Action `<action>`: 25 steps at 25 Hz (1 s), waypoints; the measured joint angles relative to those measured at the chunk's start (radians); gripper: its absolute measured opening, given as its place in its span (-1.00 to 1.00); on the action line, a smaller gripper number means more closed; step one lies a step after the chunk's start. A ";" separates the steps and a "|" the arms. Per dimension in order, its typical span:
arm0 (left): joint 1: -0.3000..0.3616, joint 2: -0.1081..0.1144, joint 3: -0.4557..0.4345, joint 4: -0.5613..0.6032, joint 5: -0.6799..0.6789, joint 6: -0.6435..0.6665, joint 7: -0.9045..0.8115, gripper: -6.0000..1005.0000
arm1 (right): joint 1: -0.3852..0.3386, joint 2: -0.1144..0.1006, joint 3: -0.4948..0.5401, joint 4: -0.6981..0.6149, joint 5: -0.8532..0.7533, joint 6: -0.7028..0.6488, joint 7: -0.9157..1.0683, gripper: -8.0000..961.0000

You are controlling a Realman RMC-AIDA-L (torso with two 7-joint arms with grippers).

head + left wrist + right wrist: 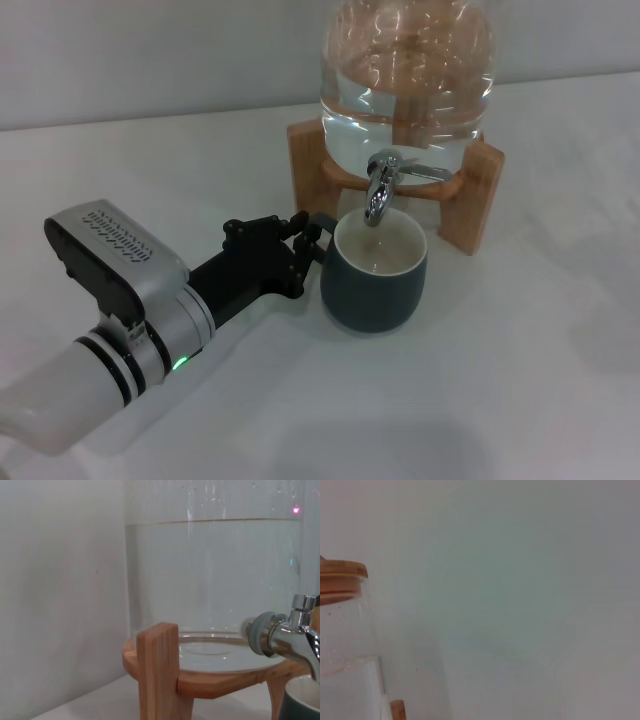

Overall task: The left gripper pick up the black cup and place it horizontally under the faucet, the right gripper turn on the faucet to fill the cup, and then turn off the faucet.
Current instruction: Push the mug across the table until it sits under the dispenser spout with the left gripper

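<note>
The black cup (375, 285) stands upright on the white table, its cream inside open right under the spout of the chrome faucet (380, 190). The faucet's thin lever (425, 172) points to the right. My left gripper (305, 242) is low at the cup's left side, with its thin black fingers closed around the small handle. In the left wrist view the faucet (292, 637) is close by and the cup's rim (302, 700) shows in the corner. My right gripper is not in view.
The clear glass water jar (405, 80) sits on a light wooden stand (475, 195) behind the cup. The stand's leg (157, 675) shows close in the left wrist view. The jar's wooden lid (340, 580) shows in the right wrist view.
</note>
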 joint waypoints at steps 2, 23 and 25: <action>0.004 0.000 0.000 -0.001 0.000 0.000 0.000 -0.73 | -0.001 0.000 0.003 0.000 0.000 0.004 0.000 0.78; 0.001 0.000 -0.007 0.002 -0.004 0.040 0.004 -0.73 | 0.001 0.000 0.004 0.000 0.002 0.006 0.000 0.78; 0.000 0.000 -0.008 0.000 -0.004 0.063 0.005 -0.73 | 0.002 0.000 0.001 0.000 0.002 0.006 0.000 0.78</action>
